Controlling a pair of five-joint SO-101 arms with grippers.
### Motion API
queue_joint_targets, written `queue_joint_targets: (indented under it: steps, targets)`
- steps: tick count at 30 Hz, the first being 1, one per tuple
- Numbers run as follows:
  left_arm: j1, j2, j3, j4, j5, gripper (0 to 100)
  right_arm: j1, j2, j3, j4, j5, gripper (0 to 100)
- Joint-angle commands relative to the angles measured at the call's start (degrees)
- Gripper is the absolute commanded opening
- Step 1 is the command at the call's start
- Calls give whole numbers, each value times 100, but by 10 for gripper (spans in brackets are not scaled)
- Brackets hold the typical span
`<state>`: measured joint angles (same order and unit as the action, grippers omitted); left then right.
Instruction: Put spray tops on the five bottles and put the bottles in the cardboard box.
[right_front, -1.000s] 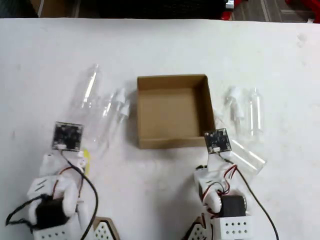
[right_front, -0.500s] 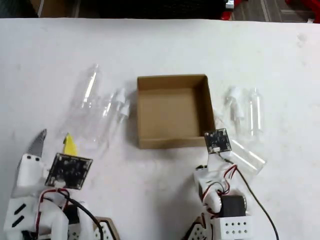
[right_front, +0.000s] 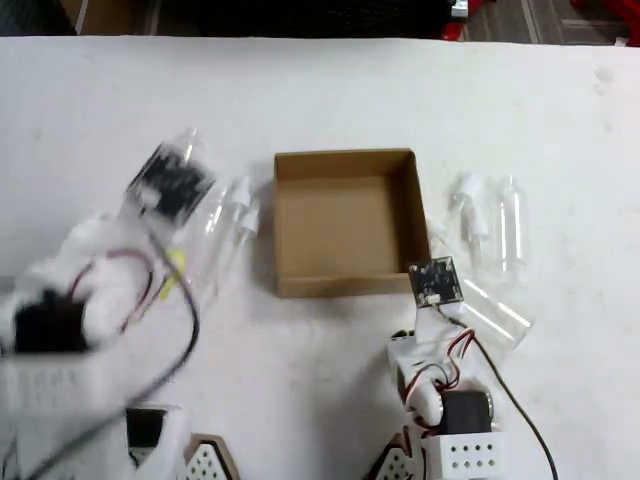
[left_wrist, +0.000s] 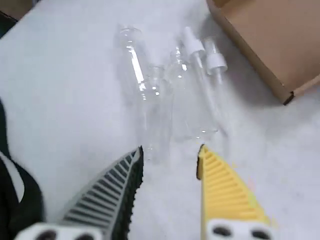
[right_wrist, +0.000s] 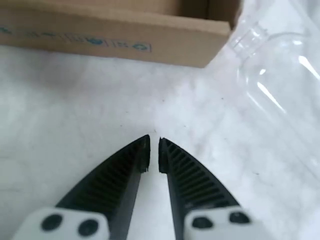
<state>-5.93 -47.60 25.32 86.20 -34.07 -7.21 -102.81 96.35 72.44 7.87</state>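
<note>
Three clear bottles (left_wrist: 145, 100) lie flat beside the cardboard box (left_wrist: 270, 45), just ahead of my left gripper (left_wrist: 170, 152), which is spread wide and empty. My right gripper (right_wrist: 154, 145) is pinched nearly closed on nothing.

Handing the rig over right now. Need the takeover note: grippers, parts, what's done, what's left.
Left gripper: open, empty, above the left bottles, which lie on the table.
Right gripper: shut, empty, low over the table in front of the box, with a bottle beside it.
Spray tops lie by the left bottles. More tops and another bottle lie right of the box.
Done: nothing. The box holds no bottle, and no top is clearly fitted.
Left: fit the tops, then box all the bottles.
</note>
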Motion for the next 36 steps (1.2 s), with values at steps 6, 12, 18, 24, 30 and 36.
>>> queue_joint_targets:
  steps: [6,12,18,24,30,36]
  targets:
    - [356,3547,-2831,360,-35,169,-4,-31,53,40,44,17]
    - [347,5464,-4132,378,-44,193,-4,-31,53,40,44,17]
    - [48,6545,-5064,431,-35,227,-4,-31,53,40,44,17]
    - [-242,7064,-5319,413,-44,230,-4,-31,53,40,44,17]
    - [-242,7204,-5310,281,-44,230,-4,-31,53,40,44,17]
    - [-251,7213,-5301,141,237,230,-4,-31,53,40,44,17]
